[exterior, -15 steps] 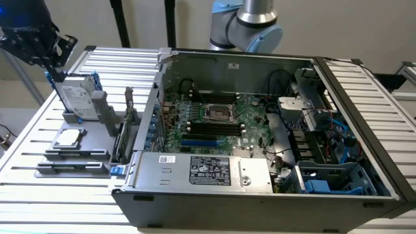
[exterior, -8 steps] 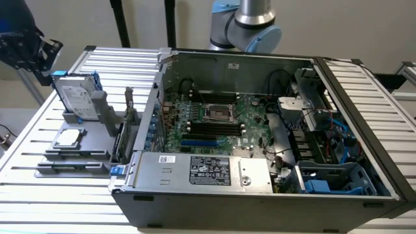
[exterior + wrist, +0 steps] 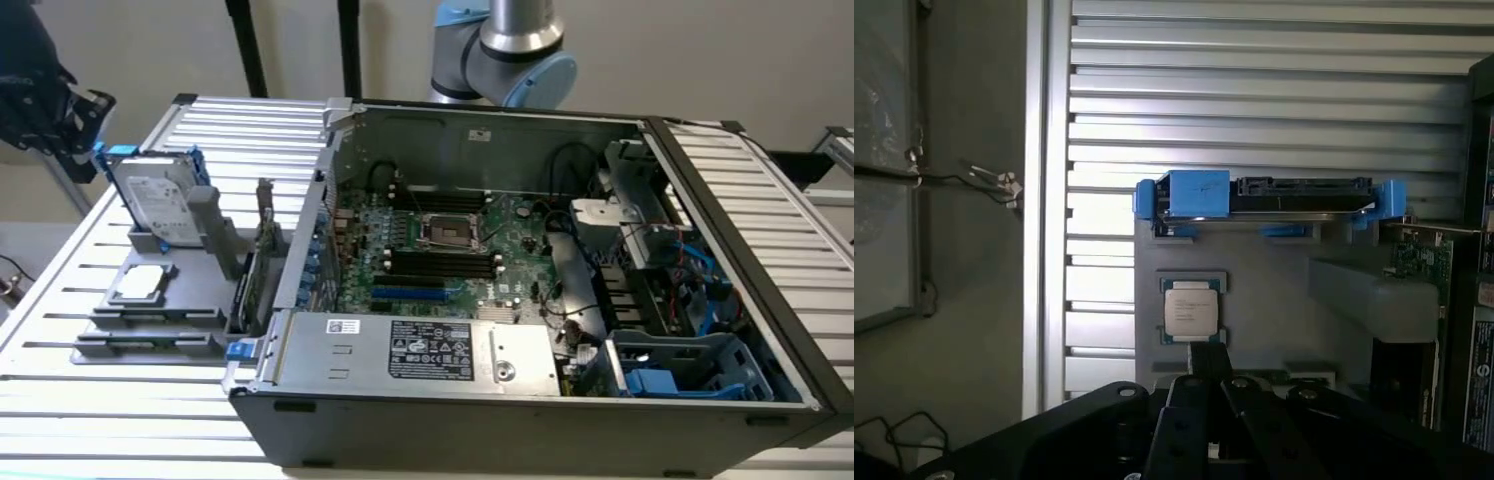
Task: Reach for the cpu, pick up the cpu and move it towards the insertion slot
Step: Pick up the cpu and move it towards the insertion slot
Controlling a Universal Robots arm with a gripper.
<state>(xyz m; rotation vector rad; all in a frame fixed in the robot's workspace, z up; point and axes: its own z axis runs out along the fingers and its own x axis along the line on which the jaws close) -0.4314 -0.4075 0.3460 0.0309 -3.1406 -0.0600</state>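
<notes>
Hovering my black gripper [image 3: 1207, 362] well above the small flat square silver-topped cpu [image 3: 1191, 310].
It lies below on the grey plastic holder [image 3: 1274, 325], untouched (my grip is shut).

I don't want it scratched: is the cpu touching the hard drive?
Apart. The wrist view shows grey holder between the cpu and the hard drive.

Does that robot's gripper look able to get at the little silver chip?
Probably yes. The cpu lies uncovered on the grey tray, the gripper seems lined up with it, and the hard drive stands clear of it.
</notes>
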